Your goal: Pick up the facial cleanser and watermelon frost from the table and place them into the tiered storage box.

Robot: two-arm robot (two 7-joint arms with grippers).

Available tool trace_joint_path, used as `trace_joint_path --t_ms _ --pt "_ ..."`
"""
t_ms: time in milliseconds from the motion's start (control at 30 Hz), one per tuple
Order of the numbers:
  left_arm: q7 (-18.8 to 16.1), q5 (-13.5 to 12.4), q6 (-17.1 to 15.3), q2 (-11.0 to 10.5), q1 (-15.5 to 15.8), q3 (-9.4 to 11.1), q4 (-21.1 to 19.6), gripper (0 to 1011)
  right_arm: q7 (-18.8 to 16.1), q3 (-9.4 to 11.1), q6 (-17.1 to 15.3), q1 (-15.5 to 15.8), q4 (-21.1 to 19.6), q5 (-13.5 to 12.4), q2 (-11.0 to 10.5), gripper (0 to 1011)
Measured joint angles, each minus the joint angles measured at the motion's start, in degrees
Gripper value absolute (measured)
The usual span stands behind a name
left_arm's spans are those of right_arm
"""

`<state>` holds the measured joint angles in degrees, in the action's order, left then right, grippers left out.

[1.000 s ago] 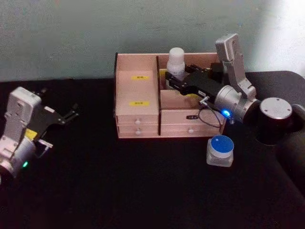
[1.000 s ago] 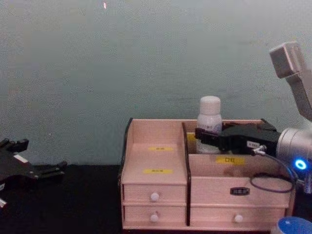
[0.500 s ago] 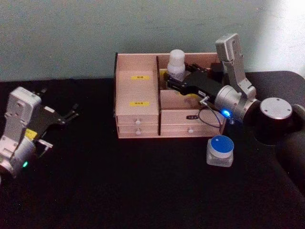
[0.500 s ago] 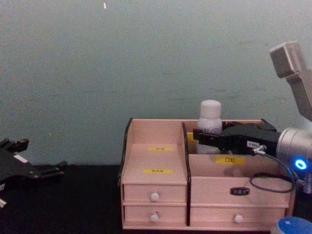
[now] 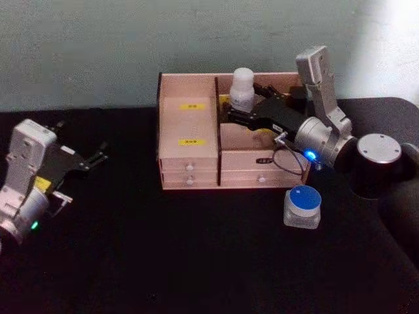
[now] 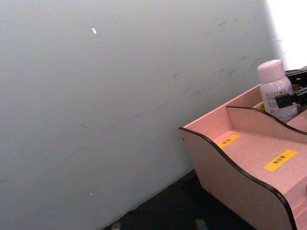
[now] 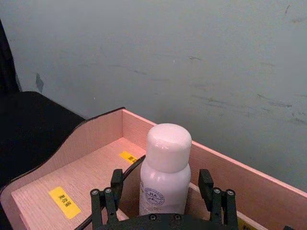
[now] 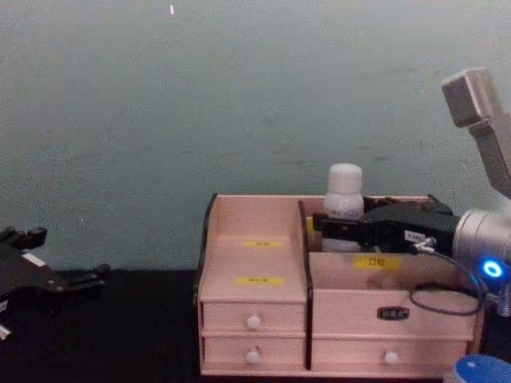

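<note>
Straddling the upright facial cleanser (image 7: 165,158) with jaws open just clear of its sides, the right gripper (image 7: 161,178) is reaching into the right side of the tiered storage box (image 5: 190,124). The bottle is probably light, slick and tippy, so best gripped mid-body, and the open left gripper (image 5: 97,154) is sitting parked far left.

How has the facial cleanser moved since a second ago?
Yes, slightly down: in the chest view the facial cleanser stands lower against the tiered storage box rim.
</note>
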<state>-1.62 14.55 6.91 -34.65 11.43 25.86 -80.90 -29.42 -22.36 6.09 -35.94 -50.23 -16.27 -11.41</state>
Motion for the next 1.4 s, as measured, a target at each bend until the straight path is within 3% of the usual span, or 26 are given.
trace_joint_path --t_ms 333,667,1000,1400 --pt "0.0 0.0 0.0 0.0 0.0 0.0 0.0 1001 0.5 0.1 0.4 0.7 -1.8 0.2 -0.4 1000" --pt "0.0 0.0 0.0 0.0 0.0 0.0 0.0 1001 0.7 1.4 -1.8 5.4 -11.7 -0.8 -3.6 1000" --pt "0.0 0.0 0.0 0.0 0.0 0.0 0.0 1001 -0.2 3.9 -6.8 15.3 -27.8 -5.0 -11.7 1000" --pt "0.0 0.0 0.0 0.0 0.0 0.0 0.0 1001 -0.2 7.5 -11.6 26.8 -41.7 -10.2 -20.8 1000"
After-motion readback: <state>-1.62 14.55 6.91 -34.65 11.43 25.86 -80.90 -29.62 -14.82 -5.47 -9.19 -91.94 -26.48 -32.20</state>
